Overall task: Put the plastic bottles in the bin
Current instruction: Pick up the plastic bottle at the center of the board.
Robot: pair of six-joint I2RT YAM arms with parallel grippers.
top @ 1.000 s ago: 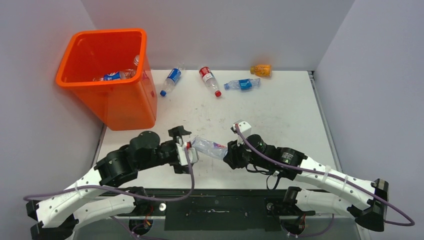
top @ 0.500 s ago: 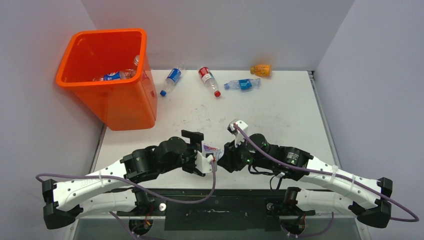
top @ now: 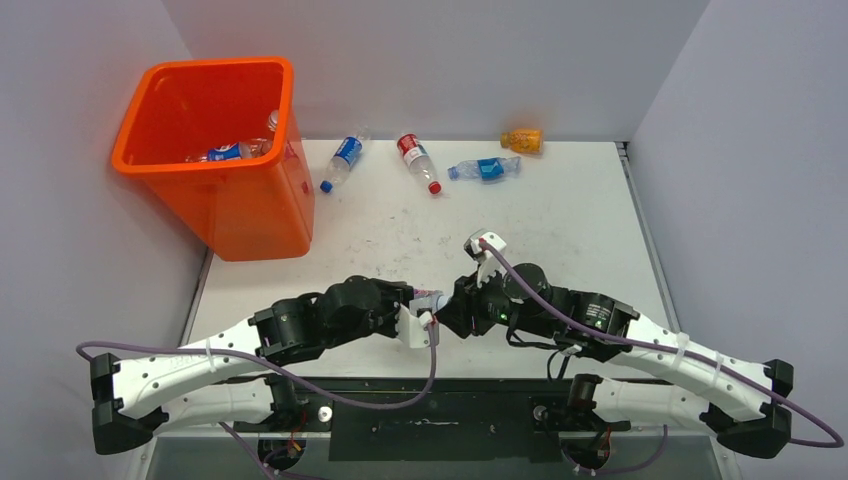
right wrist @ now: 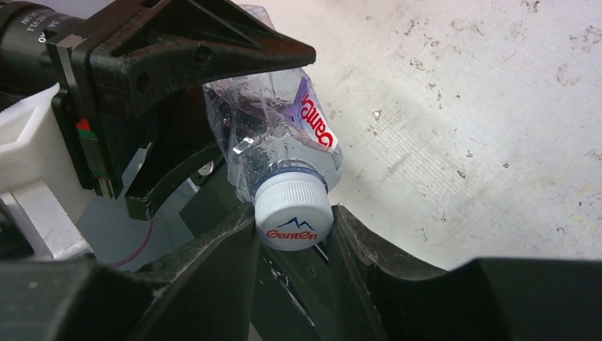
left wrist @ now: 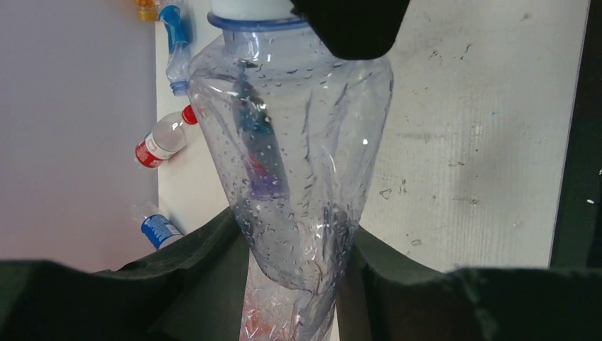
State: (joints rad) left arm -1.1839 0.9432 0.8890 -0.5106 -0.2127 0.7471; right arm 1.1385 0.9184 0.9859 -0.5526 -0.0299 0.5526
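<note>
A crumpled clear plastic bottle [top: 430, 298] with a white cap is held between both arms near the table's front edge. My left gripper [top: 414, 308] is shut on its squashed body [left wrist: 298, 142], with a finger pressed against each side. My right gripper [top: 456, 308] is shut on the white cap [right wrist: 293, 209]. The orange bin [top: 250, 210] stands at the far left with bottles [top: 235, 150] inside. Along the back lie a blue-label bottle [top: 345, 160], a red-label bottle [top: 418, 160], another blue-label bottle [top: 485, 168] and an orange bottle [top: 522, 141].
Grey walls close in the table [top: 560, 230] at the back and on both sides. The bin sits against the left wall, partly over the table's left edge. The left arm's black gripper body [right wrist: 177, 57] fills the upper left of the right wrist view.
My left gripper slid right along the bottle from its far end and closed on the body. The right gripper kept its hold on the cap and shifted slightly left.
</note>
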